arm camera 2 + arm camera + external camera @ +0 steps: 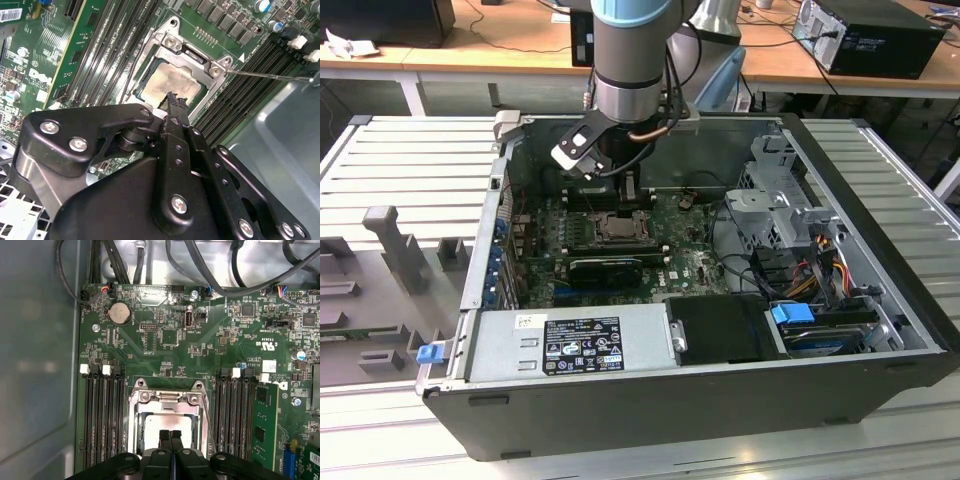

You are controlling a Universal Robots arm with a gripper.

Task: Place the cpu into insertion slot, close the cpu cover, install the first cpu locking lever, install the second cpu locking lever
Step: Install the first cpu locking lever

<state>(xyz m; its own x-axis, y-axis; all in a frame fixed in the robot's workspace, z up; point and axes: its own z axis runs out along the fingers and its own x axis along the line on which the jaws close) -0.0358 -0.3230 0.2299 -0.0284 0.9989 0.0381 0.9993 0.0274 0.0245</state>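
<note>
Cpu (150, 426) lay seated flat in the insertion slot (169, 412) on the green board, its pale face showing through the window of the cpu cover (167, 396), which lay down over it. The gripper (170, 436) hung directly above the socket's near edge with its two fingers pressed together and nothing between them; in the second wrist view its ridged tip (174, 100) pointed straight down at the cpu, just short of the cover frame. In the exterior view the gripper (626, 195) stood upright over the socket, deep inside the open computer case (880, 330). One thin wire locking lever (270, 76) ran out from a socket corner, its long axis slanting away across the memory slots (102, 425), so I judged it not latched; whether the other lever was down could not be told. Long black memory slots flanked the socket on both sides, with a green memory module (265, 420) standing beyond one bank. The case wall (35, 365) rose close on the other side, and black cables (200, 260) hung across the board's far edge.
</note>
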